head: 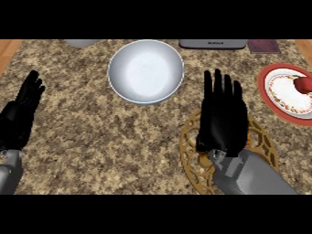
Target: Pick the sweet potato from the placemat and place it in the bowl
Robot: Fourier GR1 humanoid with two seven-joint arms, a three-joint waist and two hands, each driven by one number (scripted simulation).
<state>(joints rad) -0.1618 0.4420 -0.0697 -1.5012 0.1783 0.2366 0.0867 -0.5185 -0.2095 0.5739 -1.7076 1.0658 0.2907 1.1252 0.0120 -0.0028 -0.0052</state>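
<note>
A white bowl [146, 71] sits on the granite counter at the upper middle. A round gold lattice placemat [190, 155] lies at the lower right, mostly covered by my right hand [222, 119], which is open and flat with straight fingers pointing away over it. No sweet potato shows; anything on the mat under the hand is hidden. My left hand [18, 114] rests open at the left edge, fingers up.
A red-rimmed plate [283, 103] with a red apple [305, 83] stands at the right edge. A grey appliance [212, 44] and a dark object [263, 46] sit along the back. A grey dish edge [83, 43] shows at the top left.
</note>
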